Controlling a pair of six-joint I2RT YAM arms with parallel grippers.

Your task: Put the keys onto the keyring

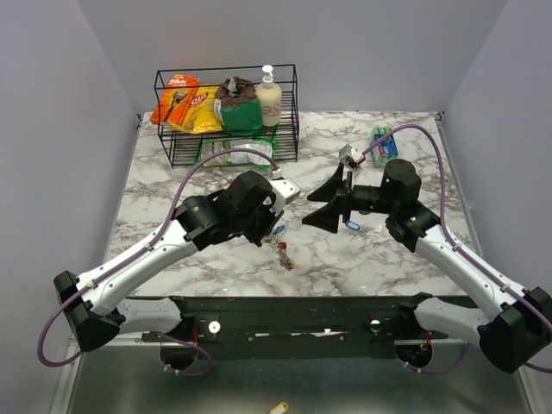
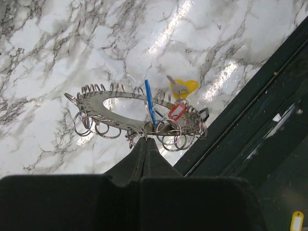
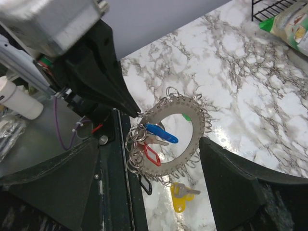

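Note:
The keyring (image 2: 96, 103) is a flat silvery ring fringed with many small split rings. My left gripper (image 2: 147, 138) is shut on its rim and holds it above the marble near the front edge; it hangs below the gripper in the top view (image 1: 280, 244). A blue-tagged key (image 3: 161, 134), a red tag (image 3: 151, 155) and a black tag (image 3: 145, 184) hang on the keyring (image 3: 198, 130). A yellow-headed key (image 3: 179, 195) lies on the table beneath, also in the left wrist view (image 2: 183, 87). My right gripper (image 3: 149, 142) is open, its jaws wide either side of the ring, apart from it.
A black wire rack (image 1: 226, 112) with snack bags and a bottle stands at the back left. A blue-green box (image 1: 384, 141) lies at the back right. A black frame (image 1: 285, 315) runs along the table's near edge. A small blue piece (image 1: 351, 225) shows under the right gripper (image 1: 326, 204).

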